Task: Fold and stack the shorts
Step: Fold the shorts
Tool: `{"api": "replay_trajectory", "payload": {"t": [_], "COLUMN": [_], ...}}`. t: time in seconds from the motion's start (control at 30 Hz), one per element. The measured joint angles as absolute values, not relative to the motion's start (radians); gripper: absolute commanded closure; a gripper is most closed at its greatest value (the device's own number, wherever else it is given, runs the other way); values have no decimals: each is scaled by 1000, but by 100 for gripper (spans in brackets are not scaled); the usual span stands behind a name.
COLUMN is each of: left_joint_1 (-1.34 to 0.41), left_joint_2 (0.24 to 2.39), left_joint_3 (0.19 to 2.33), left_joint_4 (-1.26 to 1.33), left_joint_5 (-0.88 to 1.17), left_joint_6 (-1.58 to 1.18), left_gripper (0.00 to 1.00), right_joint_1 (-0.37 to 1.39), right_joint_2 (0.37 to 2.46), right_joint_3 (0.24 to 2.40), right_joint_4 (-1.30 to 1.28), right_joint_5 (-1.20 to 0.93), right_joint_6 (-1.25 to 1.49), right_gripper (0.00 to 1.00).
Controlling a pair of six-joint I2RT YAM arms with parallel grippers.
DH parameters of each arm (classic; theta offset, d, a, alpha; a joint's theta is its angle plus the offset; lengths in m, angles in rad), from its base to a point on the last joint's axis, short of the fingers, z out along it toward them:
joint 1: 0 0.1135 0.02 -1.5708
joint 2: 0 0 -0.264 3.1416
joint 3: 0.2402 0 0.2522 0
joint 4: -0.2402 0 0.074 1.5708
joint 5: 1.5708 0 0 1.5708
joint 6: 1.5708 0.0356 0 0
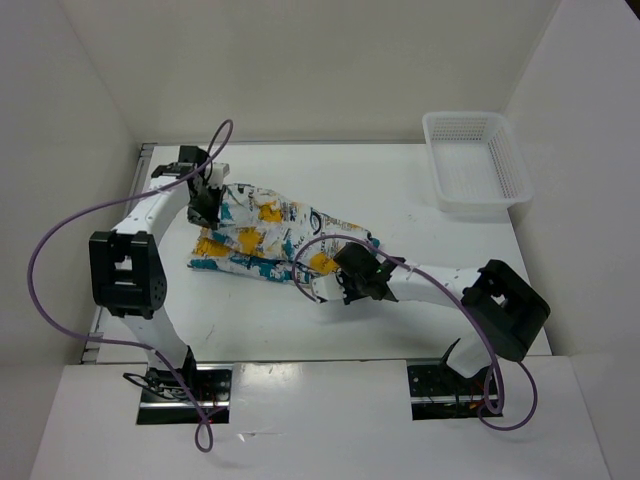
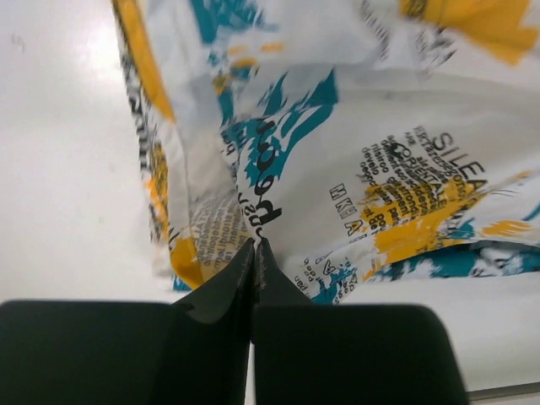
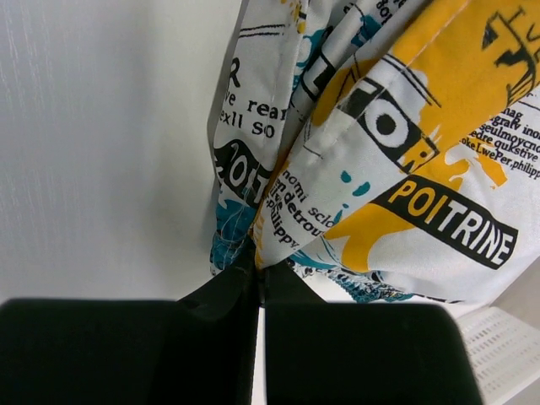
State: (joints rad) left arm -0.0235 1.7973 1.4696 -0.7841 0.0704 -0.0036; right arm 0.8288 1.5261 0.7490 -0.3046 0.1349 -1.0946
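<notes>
Soft crumpled cloth; the shorts (image 1: 265, 235) pinched tight by left gripper (image 2: 256, 245) and right gripper (image 3: 257, 268).

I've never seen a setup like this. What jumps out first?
The shorts, loud with yellow, teal and black lettering, sprawl across the middle of the white table. The left gripper pinches their far-left edge and the right gripper their near-right edge. A white mesh basket sits at the far right corner.
</notes>
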Motion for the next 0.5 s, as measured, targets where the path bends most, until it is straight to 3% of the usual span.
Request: {"api": "replay_trajectory", "payload": {"t": [0.17, 0.27, 0.3, 0.33, 0.43, 0.5], "left_joint_1": [-23, -23, -23, -23, -23, -23], "left_joint_2": [1751, 1751, 1751, 1751, 1750, 1749], "left_joint_3": [1333, 1253, 1236, 1225, 1218, 1226], "left_joint_4": [-819, -854, -867, -878, -896, -899], "left_joint_5": [3, -22, -28, -36, -52, -60], "left_joint_6": [-4, -3, -3, -1, -2, -1], "left_gripper": [100, 93, 73, 60, 51, 39], "right_joint_1": [829, 829, 829, 829, 829, 829], "right_joint_2": [1524, 1524, 1523, 1522, 1502, 1475], "right_joint_3": [746, 746, 746, 746, 746, 754], "right_joint_4": [-299, -302, -304, -308, -315, -331], "right_joint_5": [134, 131, 129, 126, 121, 111], "right_joint_6": [-1102, -1105, -1109, -1106, -1119, -1110], "right_gripper": [97, 87, 66, 53, 12, 8]}}
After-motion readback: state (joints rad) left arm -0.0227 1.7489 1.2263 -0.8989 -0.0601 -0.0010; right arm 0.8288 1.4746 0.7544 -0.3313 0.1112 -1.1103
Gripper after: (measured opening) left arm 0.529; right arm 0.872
